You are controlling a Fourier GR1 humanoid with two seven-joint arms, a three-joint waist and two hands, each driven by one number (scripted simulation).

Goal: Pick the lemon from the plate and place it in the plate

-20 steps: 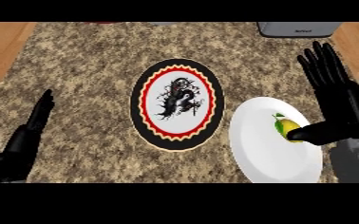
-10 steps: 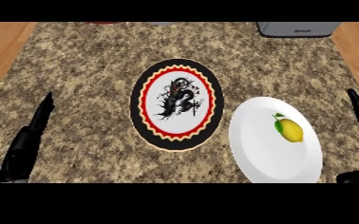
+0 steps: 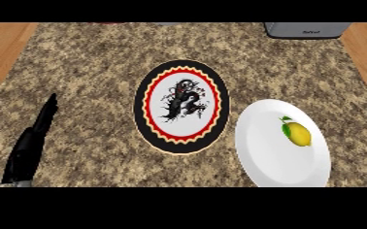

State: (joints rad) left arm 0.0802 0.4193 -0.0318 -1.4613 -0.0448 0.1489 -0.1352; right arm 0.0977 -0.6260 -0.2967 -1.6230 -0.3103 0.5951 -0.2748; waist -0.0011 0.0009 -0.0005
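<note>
Resting at the lower left edge of the view, the robot's black left hand (image 3: 32, 143) is lying open, its fingers straight and pointing up over the speckled brown granite counter (image 3: 93, 68), holding nothing. The right hand is not showing anywhere in the view.

Near the lower right, a plain white round plate (image 3: 269, 162) is sitting on the counter, its lower rim running out of the view. The small yellow lemon with a green leaf (image 3: 298, 134) is lying on this white plate, toward its upper right part, untouched by any hand.

Just left of it, and nearly touching its rim, a round plate with a black outer band, a red zigzag ring and a black dragon figure on a white centre (image 3: 182, 106) is sitting near the middle of the counter with nothing on it.

Farther back, at the top right, a grey metal appliance (image 3: 307, 29) is standing at the counter's far edge, only its lower part showing.
</note>
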